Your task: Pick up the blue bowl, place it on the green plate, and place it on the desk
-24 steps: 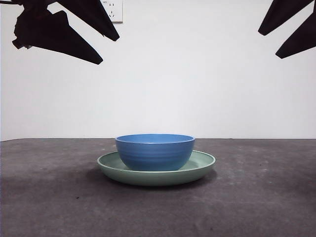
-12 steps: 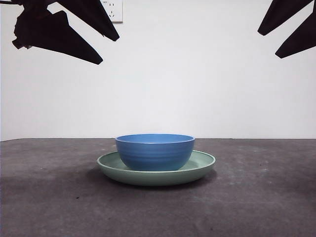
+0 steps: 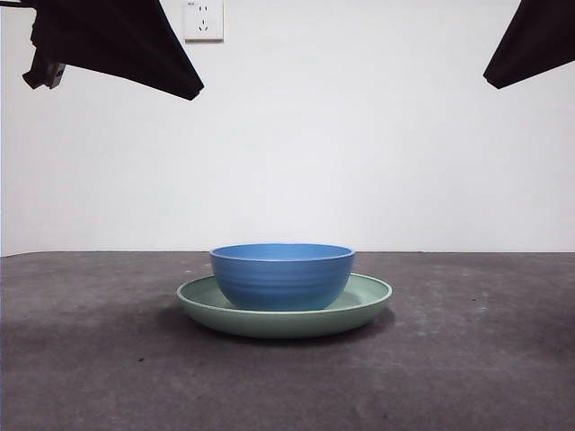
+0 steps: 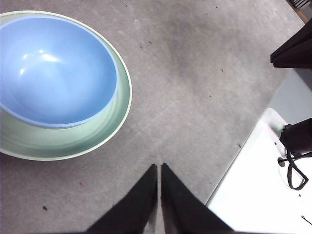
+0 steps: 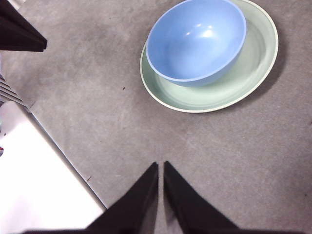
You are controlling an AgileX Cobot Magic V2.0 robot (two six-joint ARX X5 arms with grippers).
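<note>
Overhead, the left end effector and right end effector hang with jaws pressed together, empty, well clear of the blue bowl, which sits in the green plate at six o'clock on the surface. Stacking looks done; next comes moving the arms away.
</note>
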